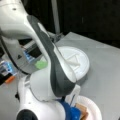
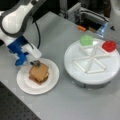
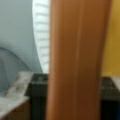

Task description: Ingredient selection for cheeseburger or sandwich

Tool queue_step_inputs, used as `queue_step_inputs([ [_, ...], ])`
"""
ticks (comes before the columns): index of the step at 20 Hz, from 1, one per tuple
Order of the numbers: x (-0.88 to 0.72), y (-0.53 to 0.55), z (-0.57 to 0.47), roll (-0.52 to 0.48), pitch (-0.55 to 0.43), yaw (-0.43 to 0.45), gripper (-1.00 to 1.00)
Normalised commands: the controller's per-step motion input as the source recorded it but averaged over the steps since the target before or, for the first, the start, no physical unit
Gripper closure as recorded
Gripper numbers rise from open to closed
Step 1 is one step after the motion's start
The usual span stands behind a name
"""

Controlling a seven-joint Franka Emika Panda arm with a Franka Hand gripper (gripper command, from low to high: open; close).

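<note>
1. The gripper [image 2: 36, 62] pinched the top toast slice [image 2: 39, 70] on the sandwich stack [image 2: 38, 73] on the paper plate [image 2: 26, 85].
2. Judged: stacking step; release must be gentle. Lettuce [image 2: 86, 40] and red disc [image 2: 109, 45] remained on the divided tray [image 2: 75, 67].

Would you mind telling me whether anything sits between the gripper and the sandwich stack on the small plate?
Nothing visible does. In a front view the gripper is right at the back edge of the top toast slice of the stack on the small white plate. The wrist view is filled by the brown toast, with yellow cheese beside it.
</note>
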Motion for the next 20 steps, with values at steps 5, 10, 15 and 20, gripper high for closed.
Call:
queue_step_inputs([
  [5, -0.05, 0.05, -0.14, 0.103, -0.215, -0.059, 1.00],
  [10, -0.06, 0.07, -0.11, 0.127, -0.205, -0.059, 1.00],
  [15, -0.08, 0.07, -0.11, 0.110, -0.200, -0.058, -1.00],
  [20, -0.08, 0.03, -0.10, 0.102, -0.201, -0.054, -1.00],
])
